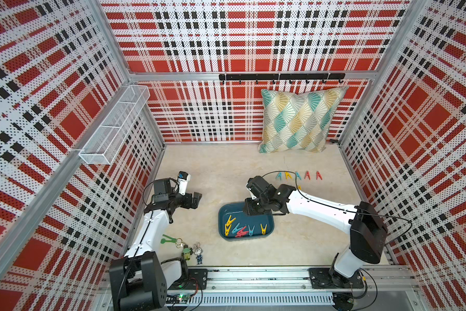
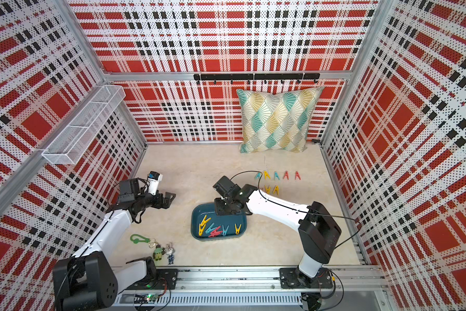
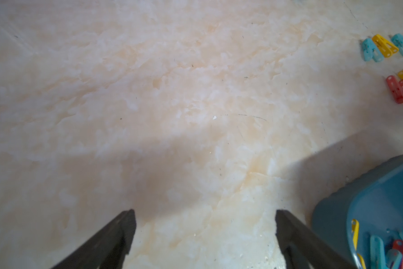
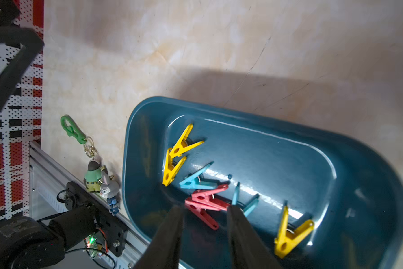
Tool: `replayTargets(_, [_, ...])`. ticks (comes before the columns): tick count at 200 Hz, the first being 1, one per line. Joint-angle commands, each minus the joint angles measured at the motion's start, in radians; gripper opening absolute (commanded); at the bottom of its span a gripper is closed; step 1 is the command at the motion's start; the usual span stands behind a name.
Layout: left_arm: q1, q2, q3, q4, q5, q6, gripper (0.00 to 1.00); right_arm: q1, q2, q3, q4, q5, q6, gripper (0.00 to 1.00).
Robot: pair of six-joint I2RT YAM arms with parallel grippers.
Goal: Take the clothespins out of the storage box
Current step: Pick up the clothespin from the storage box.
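Located the storage box point(image 1: 221, 218) on the counter point(image 1: 213, 167). Counted seven clothespins point(image 4: 196, 182) inside it, all crowded toward the box end nearest the arm bases: three yellow, two teal-blue, two red. Red pair overlapping and touching one teal-blue. Confirmed the same cluster in both top views, though too small there to separate the red pair.

Found the right fingers point(image 4: 170, 235) over the far end of the box, parted with a clear gap and grasping nothing. Saw the red pair through that gap in the right wrist view; could not establish any contact with them. Fingertips hard to make out in both top views, dark against the box interior.

Found the left fingers point(image 3: 116, 237) spread wide and released, over bare counter on the left arm's point(image 1: 153, 223) side of the box, well apart from it. Only one corner of the box caught in the left wrist view.

Noted a row of five more beyond the box, on the side of the right arm point(image 1: 320, 207). Noted a shorter row between that row and the box: two yellow visible in a top view, largely screened by the right arm otherwise. One red beside them seen only in the left wrist view, with its yellow neighbour cut off at the frame edge.

Noted a green clip point(image 1: 168, 239) with keychain figurines near the box, toward the left arm base.
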Motion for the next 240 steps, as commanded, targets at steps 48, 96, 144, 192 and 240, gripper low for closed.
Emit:
replayTargets(48, [0.002, -0.036, 0.034, 0.028, 0.002, -0.016, 0.99, -0.002, 0.135, 0.026, 0.090, -0.016, 0.393, 0.38])
replayTargets(96, [0.003, -0.062, 0.032, 0.027, 0.010, -0.015, 0.99, 0.007, 0.248, 0.109, 0.022, -0.074, 0.553, 0.38])
replayTargets(144, [0.003, -0.071, 0.031, 0.029, 0.018, -0.014, 0.99, 0.013, 0.311, 0.167, -0.014, -0.111, 0.626, 0.37])
replayTargets(192, [0.004, -0.075, 0.031, 0.027, 0.022, -0.015, 0.99, 0.017, 0.323, 0.174, -0.022, -0.113, 0.683, 0.36])
replayTargets(240, [0.004, -0.080, 0.031, 0.028, 0.027, -0.014, 0.99, 0.024, 0.366, 0.211, -0.038, -0.110, 0.697, 0.36])
